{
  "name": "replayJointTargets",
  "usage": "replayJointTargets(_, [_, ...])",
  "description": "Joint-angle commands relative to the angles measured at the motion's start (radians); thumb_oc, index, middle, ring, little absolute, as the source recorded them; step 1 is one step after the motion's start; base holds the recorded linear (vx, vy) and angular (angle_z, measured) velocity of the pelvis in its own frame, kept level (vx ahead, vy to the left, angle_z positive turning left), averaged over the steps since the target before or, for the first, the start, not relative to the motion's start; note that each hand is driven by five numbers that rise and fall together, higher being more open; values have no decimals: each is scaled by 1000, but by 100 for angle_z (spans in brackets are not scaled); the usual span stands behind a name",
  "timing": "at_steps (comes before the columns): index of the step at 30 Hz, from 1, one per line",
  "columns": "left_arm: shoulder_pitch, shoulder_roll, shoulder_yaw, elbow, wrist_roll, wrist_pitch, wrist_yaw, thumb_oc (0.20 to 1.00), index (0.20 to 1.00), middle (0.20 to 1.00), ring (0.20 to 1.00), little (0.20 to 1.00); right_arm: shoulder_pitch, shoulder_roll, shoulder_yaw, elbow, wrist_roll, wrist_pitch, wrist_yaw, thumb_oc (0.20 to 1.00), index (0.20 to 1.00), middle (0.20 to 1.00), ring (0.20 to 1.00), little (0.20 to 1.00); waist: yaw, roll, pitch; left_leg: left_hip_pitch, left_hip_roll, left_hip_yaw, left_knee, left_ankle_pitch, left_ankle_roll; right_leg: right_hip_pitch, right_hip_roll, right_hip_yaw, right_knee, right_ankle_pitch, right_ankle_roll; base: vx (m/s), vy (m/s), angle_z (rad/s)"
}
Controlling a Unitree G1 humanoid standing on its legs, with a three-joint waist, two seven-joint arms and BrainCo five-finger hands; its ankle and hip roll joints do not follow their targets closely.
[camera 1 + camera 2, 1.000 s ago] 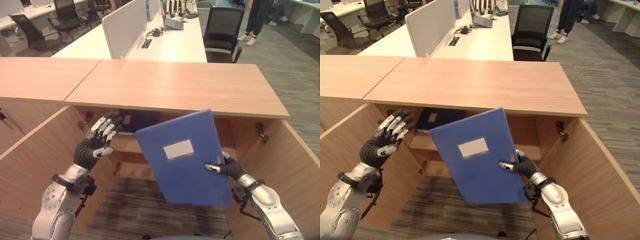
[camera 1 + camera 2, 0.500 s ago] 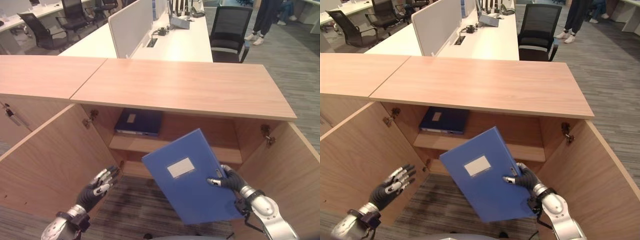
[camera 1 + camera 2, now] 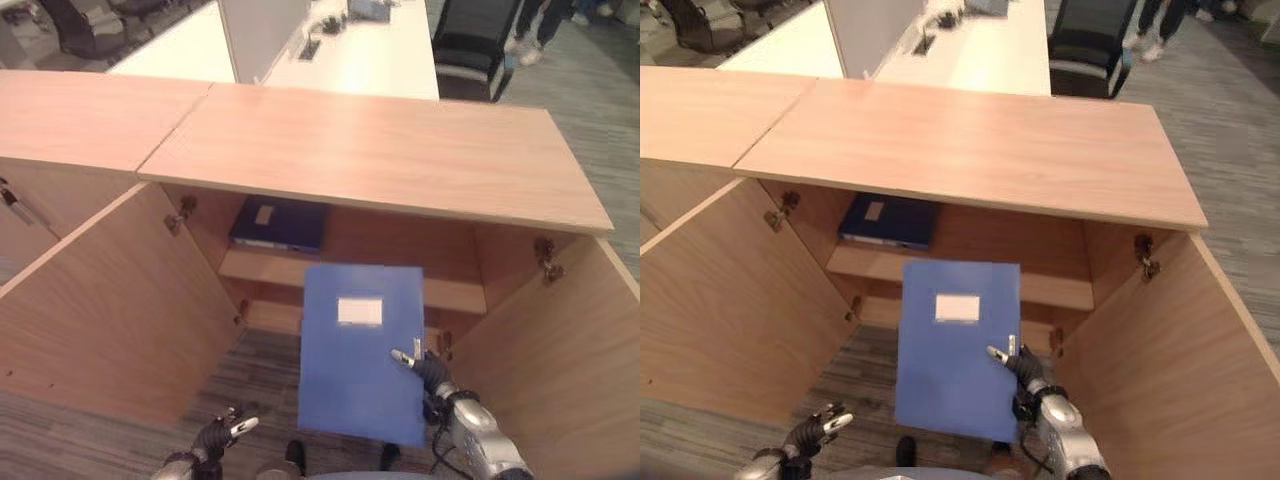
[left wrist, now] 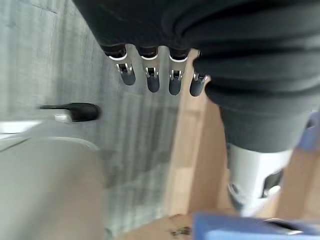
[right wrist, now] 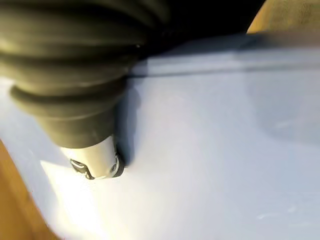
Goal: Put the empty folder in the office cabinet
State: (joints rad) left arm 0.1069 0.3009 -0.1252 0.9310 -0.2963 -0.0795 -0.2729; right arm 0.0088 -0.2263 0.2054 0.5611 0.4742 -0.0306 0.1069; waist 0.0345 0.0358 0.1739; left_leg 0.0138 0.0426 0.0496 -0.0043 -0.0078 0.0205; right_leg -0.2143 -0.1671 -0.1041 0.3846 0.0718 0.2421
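The blue folder (image 3: 358, 350) with a white label hangs upright in front of the open office cabinet (image 3: 370, 150), below its shelf (image 3: 450, 292). My right hand (image 3: 425, 372) is shut on the folder's lower right edge. In the right wrist view its thumb (image 5: 95, 161) presses on the blue cover (image 5: 210, 150). My left hand (image 3: 215, 437) hangs low at the lower left, apart from the folder, with its fingers (image 4: 150, 77) relaxed and holding nothing.
A dark blue folder (image 3: 278, 222) lies flat on the shelf's left part. Both cabinet doors stand wide open, the left door (image 3: 110, 310) and the right door (image 3: 565, 370). Behind the cabinet are white desks, a black chair (image 3: 470, 50) and a person's legs (image 3: 535, 30).
The folder has turned from tilted to square with the cabinet and sits closer to its opening. My left hand has dropped further to the bottom edge. The camera has shifted too.
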Motion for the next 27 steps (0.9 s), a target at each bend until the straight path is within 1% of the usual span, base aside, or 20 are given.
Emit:
replayJointTargets(1, [16,41,-22,-5,91,-22,41,1000,1000,1000,1000,1000,-34,28,-19,-120,156,-61,-14,200,200,200,200,200,10,-35,-11,149,-7,-11,-83,-99,-25,53,-82,-113,-140,-28,-15,330,-200,-17])
replayJointTargets(3, [5,37,-38,26,114,-25,41,1000,1000,1000,1000,1000,-50,26,-24,-101,183,-71,-21,200,200,200,200,200,2,-38,-7,169,-2,-6,-83,-118,-41,50,-99,-150,-287,24,-22,314,-253,-18])
replayJointTargets(4, [-4,30,-38,54,128,-29,47,1000,1000,1000,1000,1000,-56,22,-35,-86,190,-72,-24,200,200,200,200,200,-14,-41,-7,185,5,-7,-83,-132,-54,18,-121,-143,-349,80,-5,283,-229,-24])
replayJointTargets(6, [-10,29,-26,88,147,-38,49,1000,1000,1000,1000,1000,-34,9,-70,-88,208,-80,-26,200,200,200,200,200,-33,-51,-25,211,2,-29,-83,-157,-68,21,-112,-97,-400,108,-1,324,-239,5])
replayJointTargets(9, [-8,26,-11,140,165,-34,65,1000,1000,1000,1000,1000,-15,-9,-95,-81,220,-86,-24,200,200,200,200,200,-46,-41,-44,220,37,-42,-83,-159,-88,45,-89,-99,-409,108,-18,256,-293,62])
replayJointTargets(10, [-8,25,2,170,149,-26,68,1000,1000,1000,1000,1000,3,-26,-106,-68,251,-80,-16,200,200,200,200,200,-55,-21,-61,222,96,-47,-83,-143,-114,54,-50,-99,-399,73,-40,189,-325,46])
replayJointTargets(12, [-10,25,13,181,133,-21,69,1000,1000,1000,1000,1000,12,-39,-109,-52,257,-79,-16,200,200,200,200,200,-58,-5,-70,223,139,-42,-83,-121,-137,66,-20,-105,-399,41,-60,194,-340,5])
replayJointTargets(13, [-11,24,22,185,122,-17,68,1000,1000,1000,1000,1000,19,-53,-115,-41,260,-79,-14,200,200,200,200,200,-57,10,-73,216,173,-40,-63,-78,-159,86,9,-117,-408,19,-76,116,-203,5])
replayJointTargets(14, [-11,23,22,185,122,-17,68,1000,1000,1000,1000,1000,19,-53,-115,-40,260,-79,-14,200,200,200,200,200,-58,12,-73,216,175,-41,-63,-78,-160,87,10,-119,-409,18,-77,158,-279,-16])
replayJointTargets(15, [-12,21,29,195,114,-14,68,1000,1000,1000,1000,1000,32,-62,-127,-22,268,-81,-13,200,200,200,200,200,-58,23,-75,198,208,-54,-12,-24,-183,121,41,-125,-426,-6,-98,123,-190,-10])
replayJointTargets(16, [-11,20,30,199,114,-12,66,1000,1000,1000,1000,1000,36,-65,-131,-20,270,-80,-14,200,200,200,200,200,-58,25,-74,191,216,-60,16,3,-189,134,52,-125,-433,-16,-107,221,-317,14])
replayJointTargets(17, [-11,19,25,201,132,-11,61,1000,1000,1000,1000,1000,52,-75,-151,-16,277,-82,-15,200,200,200,200,200,-59,32,-61,138,235,-82,125,112,-208,185,73,-130,-451,-49,-133,153,-225,20])
replayJointTargets(19, [-19,17,17,193,135,-7,60,1000,1000,1000,1000,1000,55,-86,-160,-31,277,-81,-18,200,200,200,200,200,-59,15,-37,66,213,-106,238,166,-202,208,65,-131,-455,-59,-151,76,-162,32])
replayJointTargets(21, [-22,19,18,194,146,-8,64,1000,1000,1000,1000,1000,51,-93,-161,-38,267,-79,-20,200,200,200,200,200,-62,3,-22,23,209,-98,290,168,-197,230,52,-130,-460,-74,-153,71,-31,13])
replayJointTargets(22, [-25,19,16,195,156,-9,66,1000,1000,1000,1000,1000,41,-97,-161,-39,259,-77,-24,200,200,200,200,200,-55,-3,-14,-8,220,-81,259,142,-195,248,34,-131,-466,-81,-141,165,85,9])
replayJointTargets(23, [-21,11,9,197,169,-10,69,1000,1000,1000,1000,1000,32,-94,-161,-43,259,-79,-30,200,200,200,200,200,-45,-10,-16,-27,221,-66,183,88,-190,261,17,-134,-472,-85,-127,209,141,23])
replayJointTargets(24, [-20,6,-1,195,175,-12,73,1000,1000,1000,1000,1000,27,-94,-160,-50,263,-81,-36,200,200,200,200,200,-31,-11,-16,-42,212,-62,109,65,-185,271,10,-130,-472,-91,-119,242,170,41])
replayJointTargets(25, [-12,-3,-18,187,188,-10,90,1000,1000,1000,1000,1000,13,-93,-151,-63,256,-87,-46,200,200,200,200,200,-3,0,-17,-83,184,-85,15,80,-182,280,15,-123,-472,-99,-116,162,115,22])
replayJointTargets(26, [-12,-4,-19,187,188,-9,91,1000,1000,1000,1000,1000,14,-93,-152,-64,256,-86,-47,200,200,200,200,200,-1,-1,-17,-77,184,-82,9,82,-182,282,14,-122,-472,-101,-115,134,100,7])
replayJointTargets(27, [0,-10,-34,183,186,-18,96,1000,1000,1000,1000,1000,-12,-85,-135,-47,256,-81,-47,200,200,200,200,200,10,4,-24,-64,170,-112,-37,72,-183,285,22,-102,-472,-104,-113,93,84,-12])
